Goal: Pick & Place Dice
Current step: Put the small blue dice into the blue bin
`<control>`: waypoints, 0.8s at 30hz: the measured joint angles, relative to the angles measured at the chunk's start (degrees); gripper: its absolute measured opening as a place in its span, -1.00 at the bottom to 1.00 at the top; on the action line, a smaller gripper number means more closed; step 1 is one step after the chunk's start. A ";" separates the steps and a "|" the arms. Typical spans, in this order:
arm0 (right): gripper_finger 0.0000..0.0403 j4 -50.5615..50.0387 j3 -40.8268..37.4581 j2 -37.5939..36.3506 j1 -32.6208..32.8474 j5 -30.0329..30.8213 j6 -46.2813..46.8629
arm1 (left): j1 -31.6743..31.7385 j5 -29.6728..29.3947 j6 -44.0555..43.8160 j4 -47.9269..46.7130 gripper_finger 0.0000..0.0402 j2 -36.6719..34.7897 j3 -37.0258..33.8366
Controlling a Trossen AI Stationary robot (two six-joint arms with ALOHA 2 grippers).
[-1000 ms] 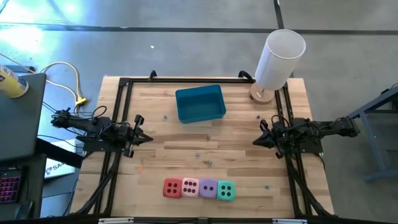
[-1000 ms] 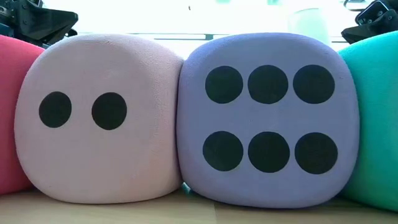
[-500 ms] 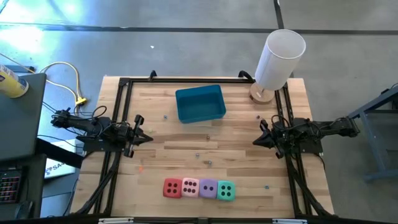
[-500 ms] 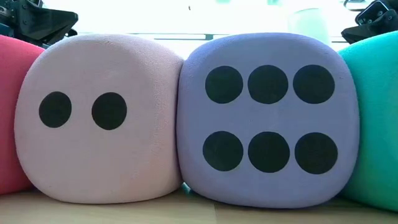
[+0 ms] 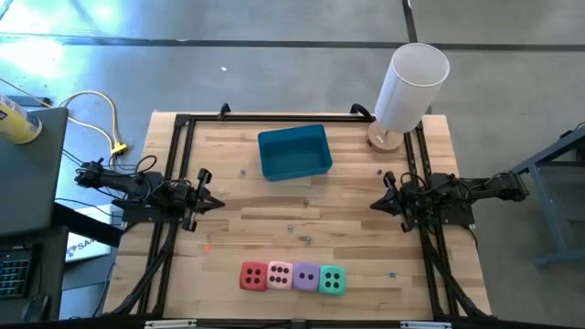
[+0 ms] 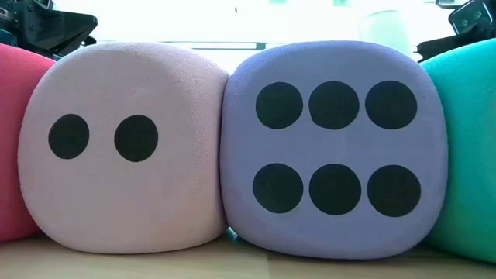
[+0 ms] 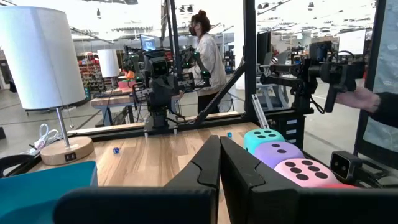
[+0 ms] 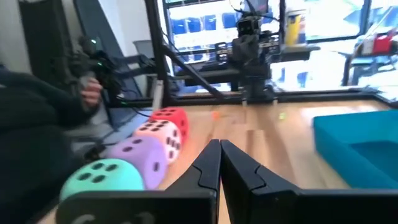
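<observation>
A: High view?
B: My left gripper (image 5: 209, 200) and right gripper (image 5: 376, 205) sit at the table's sides, pinched shut, holding nothing. Dice (image 5: 292, 277) in a row at the near edge, blue bin (image 5: 293, 152) well apart.
A: Low?
B: Pink die (image 6: 124, 147) touching purple die (image 6: 333, 147).
A: Wrists?
B: Both fingertip pairs closed.

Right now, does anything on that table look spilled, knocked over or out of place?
Nothing stands out. The four dice sit in a tidy row at the near edge, red, pink, purple, teal. The blue bin stands upright and the lamp stands in the corner. A few tiny specks dot the wood; what they are I cannot tell.
</observation>
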 joint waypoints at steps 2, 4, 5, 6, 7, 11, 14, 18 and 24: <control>-0.99 0.02 0.00 0.01 -0.01 0.27 0.04 | 0.00 0.01 0.00 0.00 -1.00 0.00 -0.02; -0.99 0.07 0.02 0.00 -0.01 0.13 0.06 | -0.01 0.00 0.00 0.00 -1.00 0.00 -0.01; -0.99 0.11 0.02 0.00 -0.01 0.16 -0.58 | -0.01 0.00 0.00 0.00 -1.00 0.00 -0.01; -0.99 0.17 0.02 0.00 0.01 0.67 -1.86 | -0.01 0.00 0.00 -0.01 -1.00 0.00 -0.01; -0.99 0.20 0.00 0.00 0.00 1.52 -2.96 | -0.01 0.00 0.00 0.08 -1.00 0.00 -0.02; -0.99 0.40 0.00 0.00 0.01 2.13 -3.67 | 0.00 0.00 0.00 0.35 -1.00 0.00 0.00; -0.99 1.53 0.02 0.00 -0.01 2.14 -3.37 | -0.01 0.00 0.00 0.29 -1.00 0.00 0.00; -0.99 4.52 0.01 0.00 -0.01 2.12 3.80 | 0.00 0.00 0.00 0.23 -1.00 0.00 0.00; -0.99 6.65 0.00 0.00 0.04 0.87 -1.48 | 0.00 0.00 0.00 0.23 -1.00 0.00 -0.01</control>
